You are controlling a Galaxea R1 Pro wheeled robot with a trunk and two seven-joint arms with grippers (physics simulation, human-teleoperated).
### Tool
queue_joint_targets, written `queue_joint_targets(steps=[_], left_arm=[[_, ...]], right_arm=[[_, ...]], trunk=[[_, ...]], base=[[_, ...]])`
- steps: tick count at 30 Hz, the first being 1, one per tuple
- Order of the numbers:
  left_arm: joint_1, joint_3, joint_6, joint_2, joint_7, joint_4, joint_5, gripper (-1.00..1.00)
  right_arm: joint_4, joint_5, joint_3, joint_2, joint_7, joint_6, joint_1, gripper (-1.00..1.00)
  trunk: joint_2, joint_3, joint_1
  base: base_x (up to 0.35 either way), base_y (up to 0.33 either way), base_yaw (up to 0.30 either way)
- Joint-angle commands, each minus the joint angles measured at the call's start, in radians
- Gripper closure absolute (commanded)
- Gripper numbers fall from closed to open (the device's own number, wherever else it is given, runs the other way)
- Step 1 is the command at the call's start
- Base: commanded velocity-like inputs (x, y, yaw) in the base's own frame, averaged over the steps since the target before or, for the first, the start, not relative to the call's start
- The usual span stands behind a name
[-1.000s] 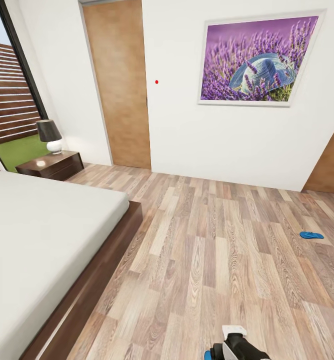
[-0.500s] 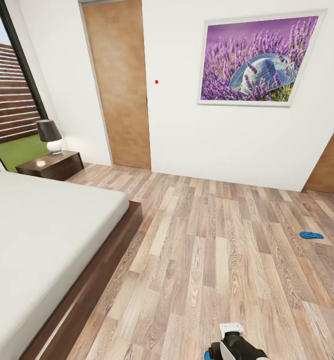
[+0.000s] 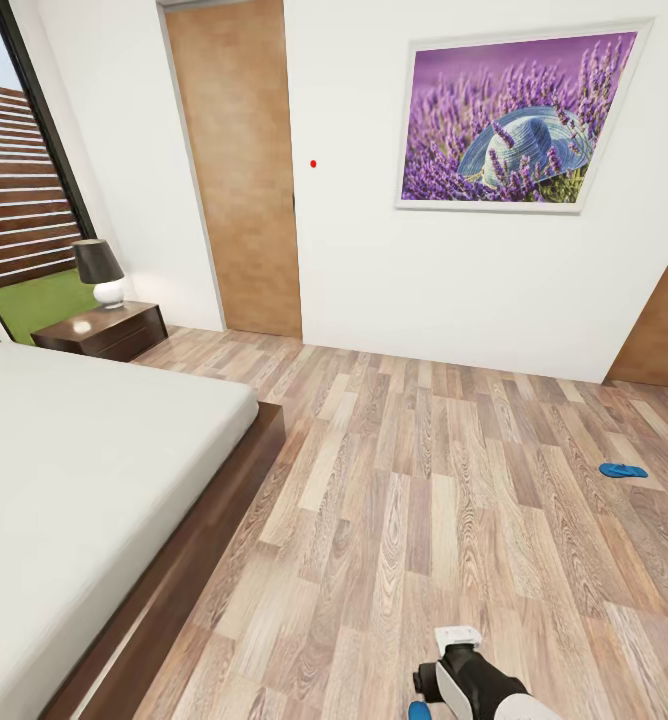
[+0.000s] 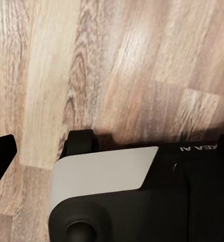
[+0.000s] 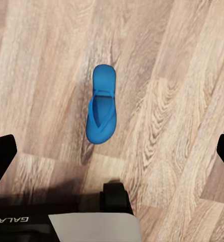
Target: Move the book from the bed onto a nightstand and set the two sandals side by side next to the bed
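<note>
One blue sandal lies on the wood floor far to the right, well away from the bed. Another blue sandal lies flat on the floor in the right wrist view, ahead of my open right gripper and not touched by it. In the left wrist view my left gripper hangs open over bare floor and part of my own body. The dark nightstand stands beyond the bed's far corner. The book is out of view. Part of one arm shows at the head view's bottom edge.
A lamp stands on the nightstand. A wooden door and a lavender picture are on the far wall. Wide wood floor stretches between bed and wall. A window is at the left.
The arm at the bottom of the head view has shifted slightly left and further into the picture. The room, bed and far sandal stay as they were.
</note>
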Motion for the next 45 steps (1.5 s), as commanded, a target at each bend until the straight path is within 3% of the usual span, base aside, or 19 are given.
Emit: queue_joint_targets(steps=[1, 5, 17, 25, 45], left_arm=[[0.0, -0.004, 0.006, 0.0, 0.001, -0.002, 0.001, -1.0], [0.0, -0.003, 0.006, -0.004, 0.009, -0.006, -0.001, -1.0], [0.001, -0.001, -0.002, -0.003, 0.03, -0.009, 0.0, -1.0], [0.001, -0.001, -0.006, -0.006, 0.032, -0.01, 0.001, -1.0], [0.001, 0.001, -0.01, -0.006, 0.03, -0.011, 0.001, -1.0]], right_arm=[[-0.002, 0.01, -0.008, 0.001, -0.001, 0.006, 0.0, -1.0], [-0.002, 0.01, -0.008, 0.001, 0.001, 0.006, -0.002, -1.0], [0.002, 0.011, -0.006, 0.001, 0.001, 0.006, -0.003, -1.0], [0.001, 0.036, -0.006, 0.001, 0.002, 0.006, -0.003, -1.0], [0.001, 0.058, -0.007, 0.002, 0.011, 0.006, -0.003, -1.0]], trunk=[[0.0, -0.001, 0.0], [0.0, -0.001, 0.0], [-0.084, -0.038, 0.046], [-0.084, -0.038, 0.046], [-0.224, -0.101, 0.123]], base=[[0.0, 0.0, 0.0], [0.0, 0.0, 0.0], [0.0, 0.0, 0.0], [0.0, 0.0, 0.0], [0.0, 0.0, 0.0]])
